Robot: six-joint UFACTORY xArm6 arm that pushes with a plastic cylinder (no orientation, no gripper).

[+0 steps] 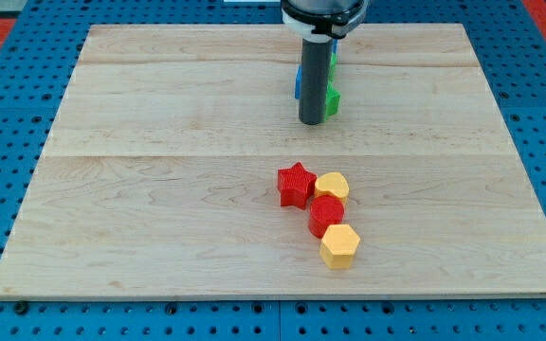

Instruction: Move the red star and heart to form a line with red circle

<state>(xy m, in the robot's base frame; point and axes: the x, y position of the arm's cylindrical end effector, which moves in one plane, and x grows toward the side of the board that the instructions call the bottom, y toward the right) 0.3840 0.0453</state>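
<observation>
**Red star sits in a small bunch of blocks, my tip waits higher up**

A big pale wooden board (159, 189) fills most of the frame. It lies on a blue table with many little holes (8, 313).

My rod (315, 76) comes down from the top of the frame, a bit right of the middle. It is dark and straight. My tip (312, 123) touches the board in the upper middle. It has no jaws, so nothing opens, closes or holds; it is just a bare end.

Right beside the rod, partly hidden behind it, are a green block (332, 99) and a blue block (298, 83). I cannot tell their shapes.

Lower down, just right of the middle, four blocks bunch together, well apart from my tip. The red star (295, 184) is at the left of the bunch. A yellow block (332, 186), rounded like a heart, touches its right side. Below that is a red round block (326, 215), which looks like the red circle. At the bottom of the bunch a yellow six-sided block (340, 246) touches it.

I cannot pick out a red heart.
</observation>
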